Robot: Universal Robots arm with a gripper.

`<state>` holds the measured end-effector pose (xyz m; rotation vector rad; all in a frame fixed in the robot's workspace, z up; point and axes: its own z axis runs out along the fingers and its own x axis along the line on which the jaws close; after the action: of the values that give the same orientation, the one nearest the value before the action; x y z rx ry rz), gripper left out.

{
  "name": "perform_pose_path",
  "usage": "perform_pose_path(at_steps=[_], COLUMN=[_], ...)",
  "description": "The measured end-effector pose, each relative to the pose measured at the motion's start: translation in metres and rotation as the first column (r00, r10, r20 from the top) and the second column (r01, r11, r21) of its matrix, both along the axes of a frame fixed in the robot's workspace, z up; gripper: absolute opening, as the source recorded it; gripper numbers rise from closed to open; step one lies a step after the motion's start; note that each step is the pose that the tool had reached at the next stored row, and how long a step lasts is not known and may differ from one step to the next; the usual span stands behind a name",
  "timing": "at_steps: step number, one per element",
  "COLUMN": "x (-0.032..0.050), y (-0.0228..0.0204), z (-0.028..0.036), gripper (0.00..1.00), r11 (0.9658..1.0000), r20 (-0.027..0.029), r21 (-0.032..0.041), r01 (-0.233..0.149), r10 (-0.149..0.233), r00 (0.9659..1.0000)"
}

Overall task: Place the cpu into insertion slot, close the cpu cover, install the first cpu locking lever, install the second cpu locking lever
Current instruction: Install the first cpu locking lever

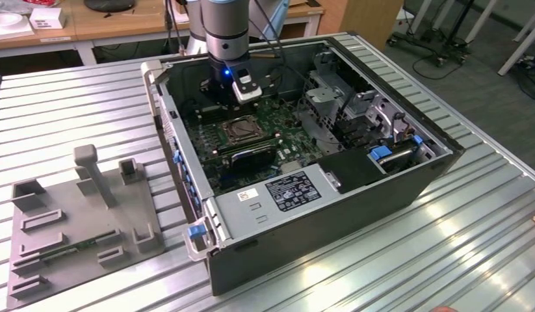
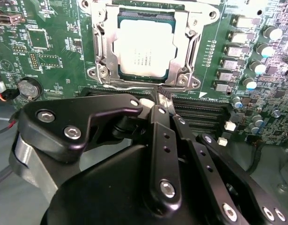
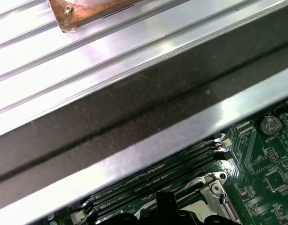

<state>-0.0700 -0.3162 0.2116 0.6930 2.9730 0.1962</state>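
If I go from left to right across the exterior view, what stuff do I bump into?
Grey holder tray → blue latch on the computer case's corner → the cpu in its socket → blue drive clip → bare metal table.

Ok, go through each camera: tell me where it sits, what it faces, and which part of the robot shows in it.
Exterior view: off the arm, above, looking down into the open computer case; the arm and claw show.
Second wrist view: on the wrist, facing the motherboard and the cpu under the cpu cover; the claw's black linkage shows.
First wrist view: on the wrist, facing the case wall.
Both wrist views share the memory slots.
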Motion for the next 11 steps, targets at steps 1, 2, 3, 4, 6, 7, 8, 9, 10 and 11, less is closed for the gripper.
perform_pose_path(at_steps=[1,2,3,4,6,7,8,9,10,11], x=[0.0000,0.0000,0.0000,0.0000,0.0000,0.0000,0.0000,0.0000,0.0000,0.0000], y=[0.0000,0.0000,0.0000,0.0000,0.0000,0.0000,0.0000,0.0000,0.0000,0.0000], z=[0.0000,0.0000,0.0000,0.0000,0.0000,0.0001,0.0001,0.0001,0.0000,0.0000], gripper=[0.10,0.10,0.10,0.10,0.10,0.10,0.10,0.10,0.10,0.10], r11=[1.0000,1.0000,1.0000,1.0000,1.0000,0.9999,0.9997,0.9992,0.9985,0.9974], r20=[0.0001,0.0001,0.0001,0.0001,0.0000,-0.0001,-0.0001,-0.0001,-0.0001,0.0000], r21=[0.0001,0.0001,0.0001,0.0001,-0.0002,-0.0004,-0.0004,-0.0004,-0.0004,-0.0003], r01=[0.000,0.000,0.000,0.000,-0.003,-0.011,-0.025,-0.039,-0.054,-0.072], r10=[0.000,0.000,0.000,0.000,0.003,0.011,0.025,0.039,0.054,0.072], r00=[1.0000,1.0000,1.0000,1.0000,1.0000,0.9999,0.9997,0.9992,0.9985,0.9974])
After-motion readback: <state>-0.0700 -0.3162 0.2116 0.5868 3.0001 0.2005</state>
